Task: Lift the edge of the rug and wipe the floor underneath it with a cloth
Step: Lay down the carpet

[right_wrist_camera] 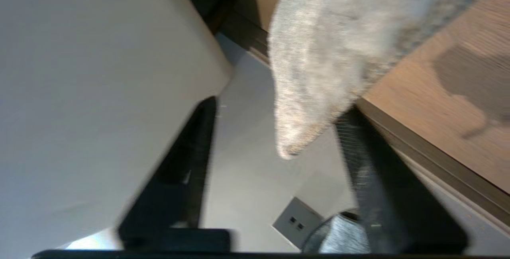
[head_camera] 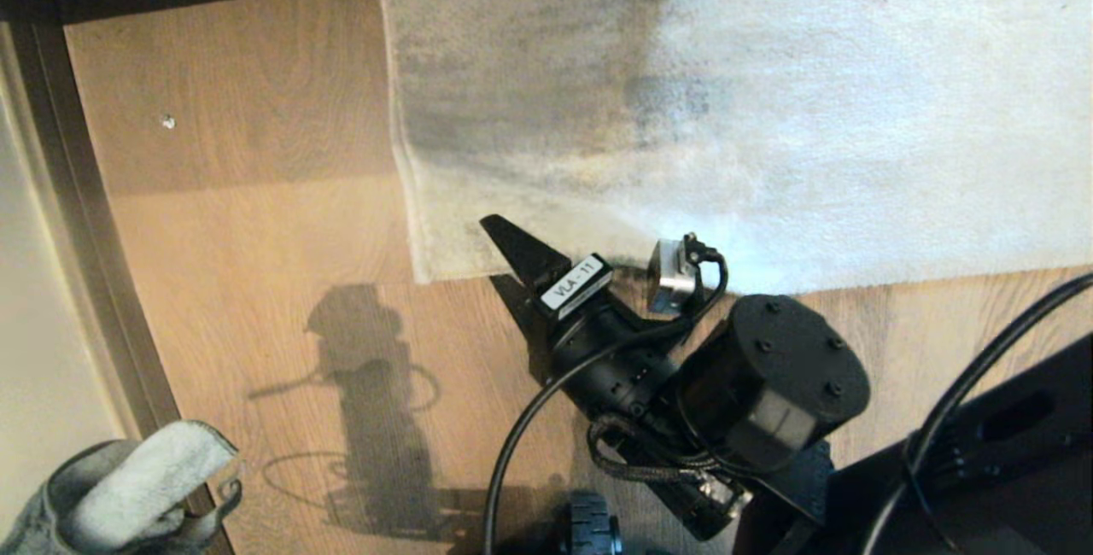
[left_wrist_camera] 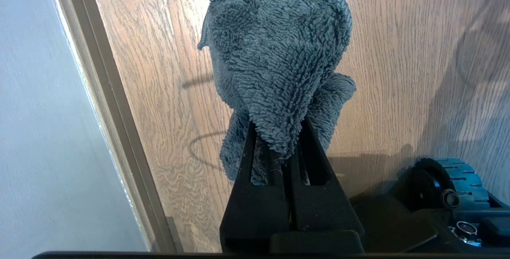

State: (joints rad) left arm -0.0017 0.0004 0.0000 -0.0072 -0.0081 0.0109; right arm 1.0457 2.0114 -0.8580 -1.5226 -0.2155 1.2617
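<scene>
Brown wood-grain floor [head_camera: 256,222] fills the near and left part of the scene, bordered on the left by a dark baseboard [head_camera: 81,222] and a pale wall [head_camera: 34,350].

The rug edge [head_camera: 427,256] lies at the centre: the pale grey rug's near-left corner, with the rug extending far and right from it. In the right wrist view the corner [right_wrist_camera: 303,131] hangs as a drooping flap between the two fingers, clear of the floor.

The right gripper [head_camera: 499,252] is at this corner. Its arm enters from the near right and reaches far-left, with the wrist rolled so one finger [head_camera: 521,248] lies over the rug border and the other sits below it. The fingers stand apart around the corner; whether they press on it cannot be told.

The cloth [left_wrist_camera: 275,63], grey and fuzzy, is at the near left of the scene, above the floor beside the baseboard. The left gripper [left_wrist_camera: 279,131] is clamped on its lower end, fingers together.
</scene>
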